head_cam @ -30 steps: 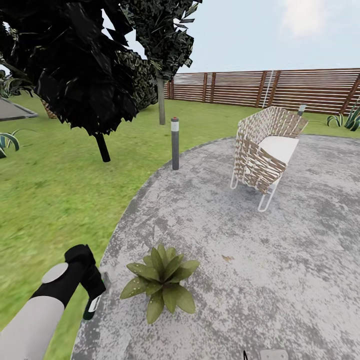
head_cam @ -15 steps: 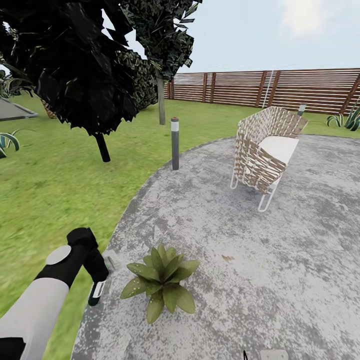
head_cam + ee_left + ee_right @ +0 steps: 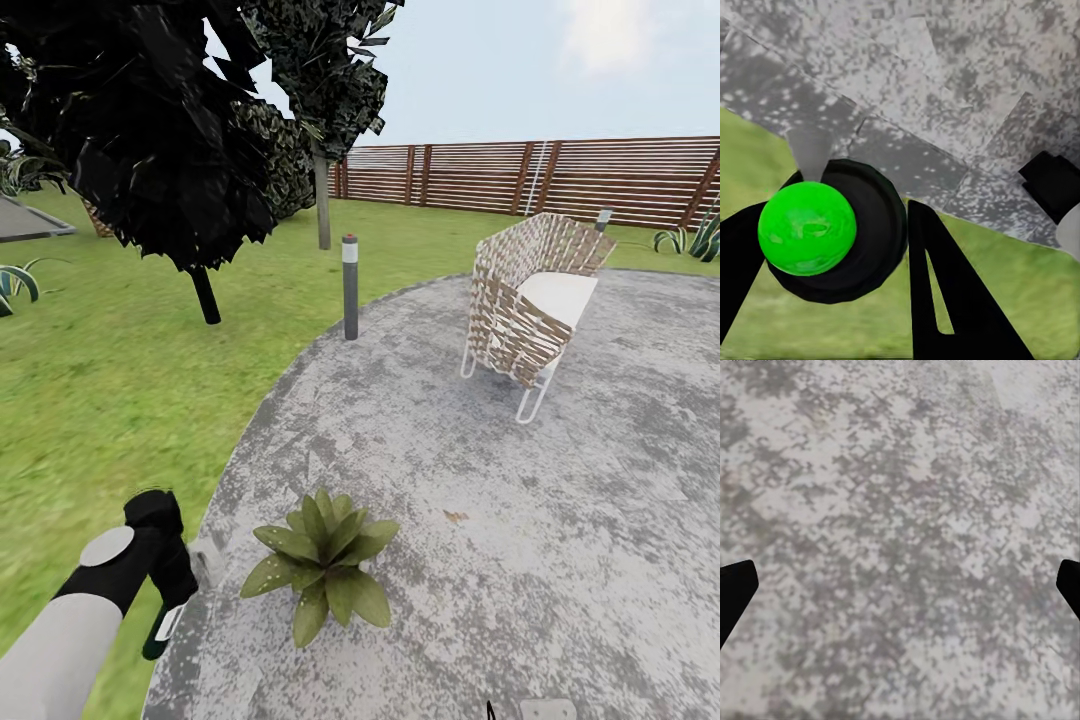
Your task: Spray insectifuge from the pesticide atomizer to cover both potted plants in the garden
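while gripping the pesticide atomizer (image 3: 165,628), left end effector (image 3: 170,600) has apparently lowered.

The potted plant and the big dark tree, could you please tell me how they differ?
The potted plant is a low rosette on the grey patio; the dark tree stands tall on the lawn. The potted plant's leaves are bright green with pale specks; the dark tree's foliage is nearly black. Both are leafy.
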